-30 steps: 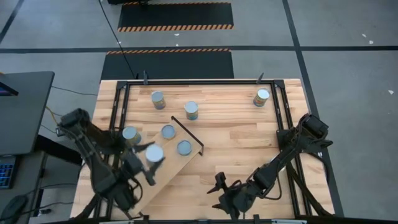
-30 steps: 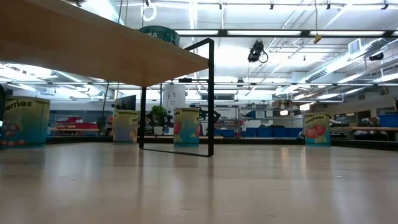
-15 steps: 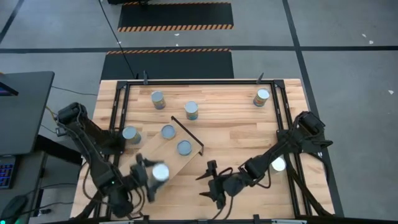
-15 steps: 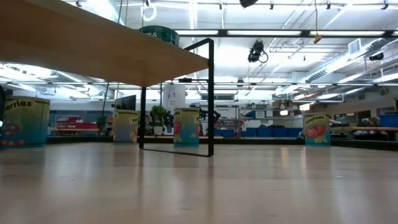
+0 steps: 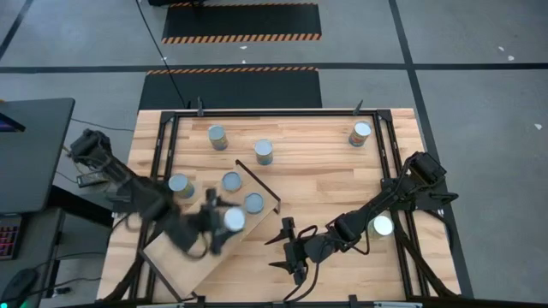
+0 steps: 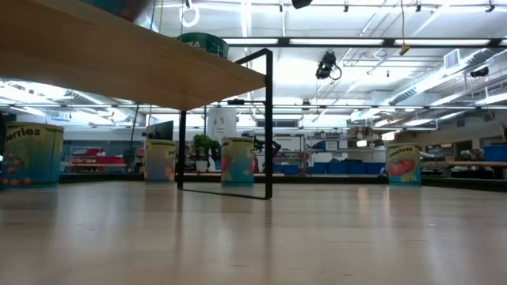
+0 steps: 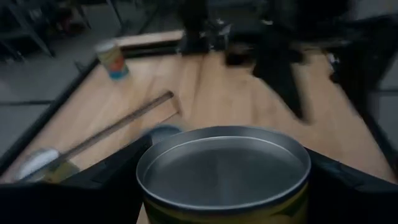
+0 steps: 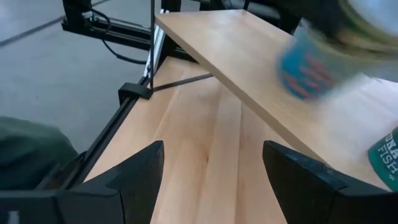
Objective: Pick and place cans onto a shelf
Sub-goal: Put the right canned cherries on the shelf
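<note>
The left jaws (image 5: 224,221) pinch a can (image 5: 234,220) above the shelf (image 5: 197,252), at the counter's (image 5: 325,171) near left. The right jaws (image 5: 287,250) are spread, empty, just right of the shelf.

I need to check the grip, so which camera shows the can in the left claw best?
The left wrist view: the held can fills it, a dark finger on each side. The high view shows only its silver top, blurred; the right wrist view, a blur.

Colours and patterns
Cans (image 5: 263,151): silver tops, yellow, blue and green labels. Shelf (image 5: 193,257): light plywood, black frame. Table (image 5: 325,162): pale wood strips.
</note>
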`<state>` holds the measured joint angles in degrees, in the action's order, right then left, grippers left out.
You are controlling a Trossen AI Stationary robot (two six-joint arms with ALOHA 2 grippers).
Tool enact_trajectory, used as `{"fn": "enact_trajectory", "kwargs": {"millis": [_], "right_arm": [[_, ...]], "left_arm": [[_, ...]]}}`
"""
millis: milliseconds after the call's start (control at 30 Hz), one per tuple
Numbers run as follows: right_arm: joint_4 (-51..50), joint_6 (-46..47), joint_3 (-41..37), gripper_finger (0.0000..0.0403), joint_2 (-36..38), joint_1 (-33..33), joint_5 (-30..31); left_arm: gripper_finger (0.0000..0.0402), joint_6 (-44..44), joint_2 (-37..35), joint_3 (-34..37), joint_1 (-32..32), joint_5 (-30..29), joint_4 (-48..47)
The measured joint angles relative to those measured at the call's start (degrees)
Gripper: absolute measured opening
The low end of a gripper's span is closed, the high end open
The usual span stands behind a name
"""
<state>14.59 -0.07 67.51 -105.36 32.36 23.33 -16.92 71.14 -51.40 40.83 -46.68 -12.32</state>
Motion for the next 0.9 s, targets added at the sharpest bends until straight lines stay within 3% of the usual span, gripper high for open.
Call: {"fn": "enact_trajectory", "kwargs": {"millis": [133,300,567,700,900], "right_arm": [[0.0,1.1,0.0,0.0279,0.0,0.0,0.0],[0.0,2.3,0.0,0.0279,-0.8,0.0,1.1],[1.3,2.0,0.0,0.0279,-1.4,-2.8,2.2],[2.5,1.3,0.0,0.0279,-1.4,-4.6,2.2],[3.2,1.4,0.0,0.0279,-1.4,-5.7,-0.1]], "left_arm": [[0.0318,9.7,-7.6,4.4,-3.8,9.6,5.7],[0.0318,18.3,-18.5,8.5,-4.3,13.3,7.3],[0.0318,23.5,-34.7,27.0,-9.0,21.2,25.4],[0.0318,24.7,-39.3,32.4,-10.2,22.4,29.9],[0.0318,25.0,-40.1,39.3,-11.2,23.6,41.0]]}}
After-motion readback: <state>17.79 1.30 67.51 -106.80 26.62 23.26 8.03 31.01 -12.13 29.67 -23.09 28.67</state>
